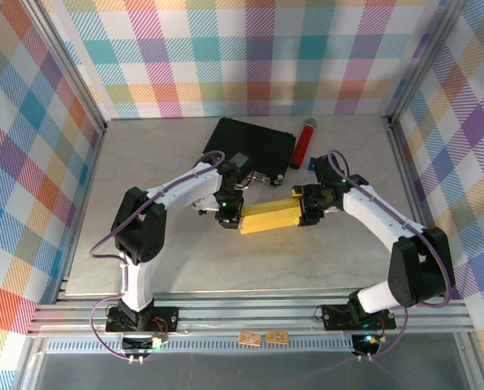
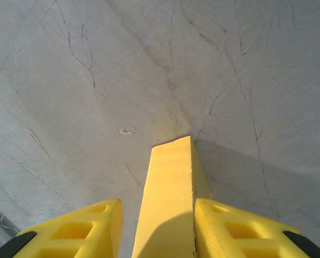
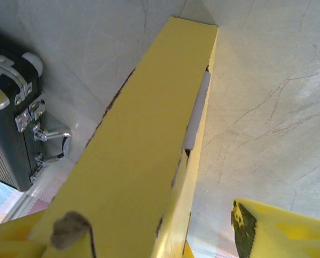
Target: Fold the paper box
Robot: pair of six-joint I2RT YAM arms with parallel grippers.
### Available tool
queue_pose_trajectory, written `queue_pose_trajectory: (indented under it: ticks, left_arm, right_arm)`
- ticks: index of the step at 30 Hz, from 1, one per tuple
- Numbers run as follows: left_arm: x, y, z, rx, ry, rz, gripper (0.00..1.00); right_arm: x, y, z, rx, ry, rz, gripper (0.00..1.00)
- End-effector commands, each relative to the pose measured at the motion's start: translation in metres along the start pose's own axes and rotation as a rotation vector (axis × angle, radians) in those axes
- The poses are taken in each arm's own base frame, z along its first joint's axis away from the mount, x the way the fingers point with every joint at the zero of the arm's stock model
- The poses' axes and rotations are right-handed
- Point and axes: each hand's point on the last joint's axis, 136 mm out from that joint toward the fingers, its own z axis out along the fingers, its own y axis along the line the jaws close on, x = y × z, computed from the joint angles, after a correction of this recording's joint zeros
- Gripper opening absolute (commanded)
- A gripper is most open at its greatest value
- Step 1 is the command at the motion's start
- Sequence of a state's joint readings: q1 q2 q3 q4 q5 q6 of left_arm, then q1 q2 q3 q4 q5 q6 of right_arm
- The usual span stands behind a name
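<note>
The bright yellow thin-cardboard paper box (image 1: pixel 270 218) lies near the middle of the grey marbled bench (image 1: pixel 144 179), long axis running left to right, drawn up into a narrow block. The left hand (image 1: pixel 231 214) sits at its left end and the right hand (image 1: pixel 306 209) at its right end.

From the left wrist, the box's end stands between parted fingers. One finger (image 2: pixel 230 228) touches the card, and a strip of bench shows between the other finger (image 2: pixel 77 231) and the card. This hand is released, bracketing the box rather than clamping it. From the right wrist, one finger (image 3: pixel 281 228) stands well apart from the box's side wall, so that hand is released too.

The step looks to be closing the long seam, where a whitish sliver (image 3: pixel 196 123) of the reverse face shows through a gap. To do it well, steady the left end squarely, then squeeze evenly across the walls beside the gap, so the thin card seats instead of buckling at a crease.

Some things are hard to tell. The hands cover both ends from above, so it is unclear whether the end flaps are tucked. The underside is hidden, and a grey smudge near the right hand's other fingertip cannot be made out. The black rectangular hard case (image 1: pixel 246 145) and a red cylinder (image 1: pixel 304 146) lie farther back, apart from the box.
</note>
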State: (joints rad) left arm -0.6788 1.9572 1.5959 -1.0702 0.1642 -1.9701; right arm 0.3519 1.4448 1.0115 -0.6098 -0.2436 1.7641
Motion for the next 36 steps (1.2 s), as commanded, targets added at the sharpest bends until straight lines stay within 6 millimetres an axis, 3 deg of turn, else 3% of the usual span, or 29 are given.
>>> queue_pose_trajectory:
  ticks: [1,10,21,36]
  left_arm:
    - [0.008,0.006,0.003,-0.031,0.006,-0.177,0.39]
    - [0.014,0.005,0.003,-0.019,0.039,-0.194,0.52]
    - [0.022,-0.004,0.005,0.0,0.076,-0.215,0.58]
    - [0.036,-0.016,0.01,0.021,0.108,-0.216,0.57]
  right_arm:
    - [-0.009,-0.011,0.006,0.024,-0.02,0.123,0.66]
    - [-0.013,-0.019,0.004,0.016,-0.035,0.187,0.48]
    - [-0.006,-0.026,0.008,0.017,-0.029,0.211,0.45]
    - [-0.002,-0.028,0.018,0.036,-0.017,0.201,0.42]
